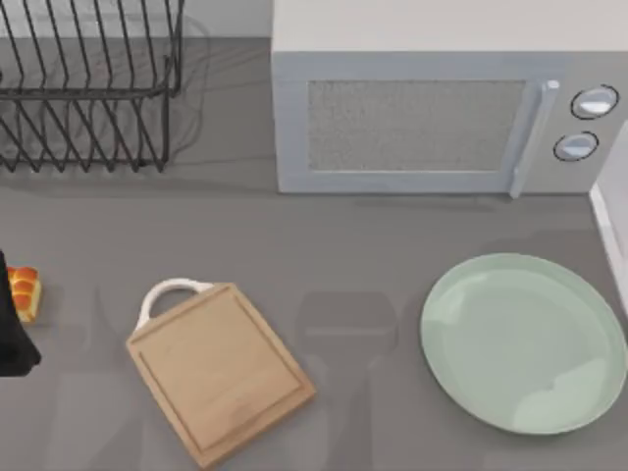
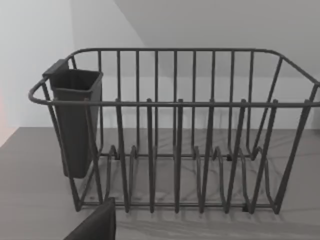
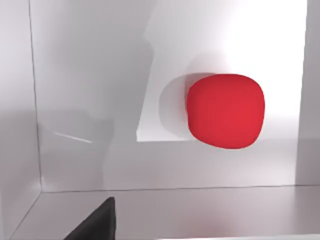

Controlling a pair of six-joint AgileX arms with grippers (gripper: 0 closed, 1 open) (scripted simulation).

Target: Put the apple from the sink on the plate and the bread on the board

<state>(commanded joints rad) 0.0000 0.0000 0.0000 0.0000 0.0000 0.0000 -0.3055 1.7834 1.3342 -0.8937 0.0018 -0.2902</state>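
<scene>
Wooden board [image 1: 219, 370] lies left of the plate [image 1: 525, 343]; bread [image 1: 25, 292] sits farther left, touching the left arm [image 1: 14, 329], fingers' state unclear. Left wrist faces a dish rack [image 2: 175, 130]. Right wrist sees the apple [image 3: 225, 111] in the sink [image 3: 90, 100]; grip unclear.

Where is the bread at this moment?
In the top view the bread sits at the table's far left edge, left of the board and below the dish rack, right beside a dark arm part.
</scene>
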